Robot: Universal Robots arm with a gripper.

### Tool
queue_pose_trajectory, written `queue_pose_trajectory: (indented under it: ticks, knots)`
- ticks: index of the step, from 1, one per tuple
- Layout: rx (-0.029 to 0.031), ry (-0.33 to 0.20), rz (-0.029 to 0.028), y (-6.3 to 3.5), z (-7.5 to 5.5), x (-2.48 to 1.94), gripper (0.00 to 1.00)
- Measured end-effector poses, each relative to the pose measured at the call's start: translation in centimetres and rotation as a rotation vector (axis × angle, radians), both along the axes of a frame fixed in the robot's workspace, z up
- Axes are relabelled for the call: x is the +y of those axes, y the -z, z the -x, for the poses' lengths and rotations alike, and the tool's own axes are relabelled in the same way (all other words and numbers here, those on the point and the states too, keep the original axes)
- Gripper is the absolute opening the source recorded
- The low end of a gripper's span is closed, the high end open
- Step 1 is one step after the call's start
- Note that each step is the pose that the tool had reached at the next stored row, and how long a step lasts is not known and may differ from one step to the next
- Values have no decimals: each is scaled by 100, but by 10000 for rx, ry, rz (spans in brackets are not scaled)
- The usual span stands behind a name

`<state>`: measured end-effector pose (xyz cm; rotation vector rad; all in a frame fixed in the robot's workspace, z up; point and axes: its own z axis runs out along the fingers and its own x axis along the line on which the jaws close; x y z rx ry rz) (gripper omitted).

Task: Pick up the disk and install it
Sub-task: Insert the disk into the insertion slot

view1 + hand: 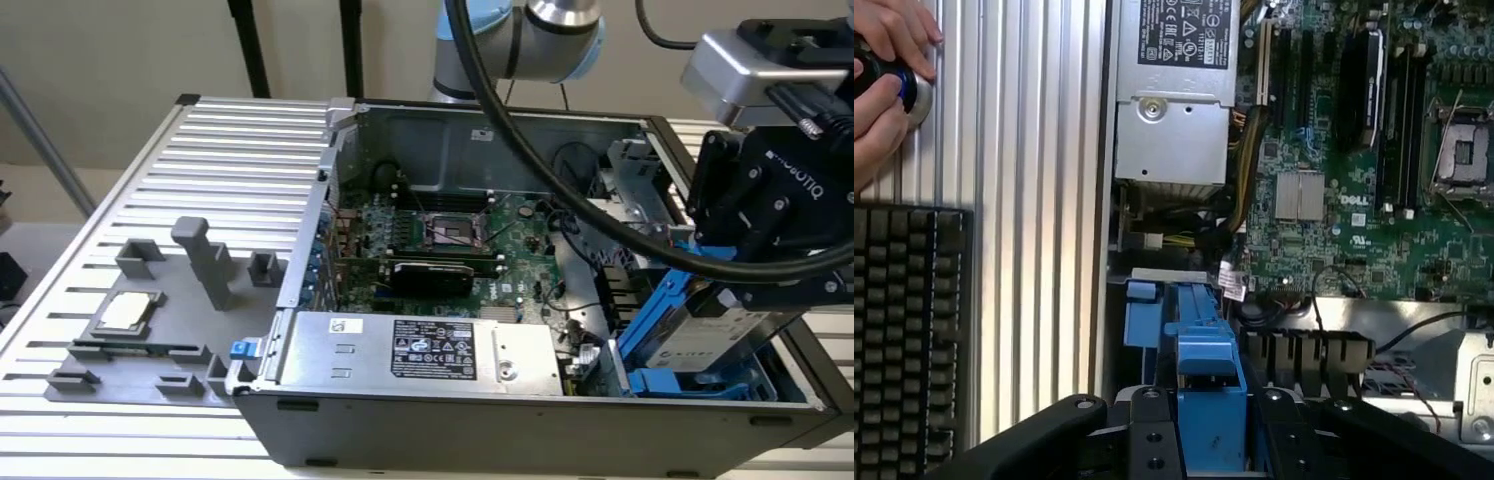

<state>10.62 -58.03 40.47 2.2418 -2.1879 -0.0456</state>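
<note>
Gripper: closed on the disk, which is held directly beneath it.
Disk's long axis: tilted, angled down into the case.

disk in computer case, exterior view's right | fixture tray left of case, on table

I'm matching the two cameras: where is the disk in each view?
Exterior view: disk at the exterior view's lower right, tilted, under the gripper.
Wrist view: the disk's blue carrier edge-on, clamped between the fingers.
Shared landmark: the black-labelled power supply, in the wrist view too.
</note>
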Motion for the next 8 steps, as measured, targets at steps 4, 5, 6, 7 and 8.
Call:
queue_pose_trajectory:
  ticks: [4,5,6,7,8]
  knots:
    - [0,-75,0,73,0,6,0]
    - [0,-94,-1,93,0,7,0]
    - [0,-108,1,107,0,8,0]
    - [0,-124,2,125,0,9,0]
    - [1,-140,-3,146,0,9,0]
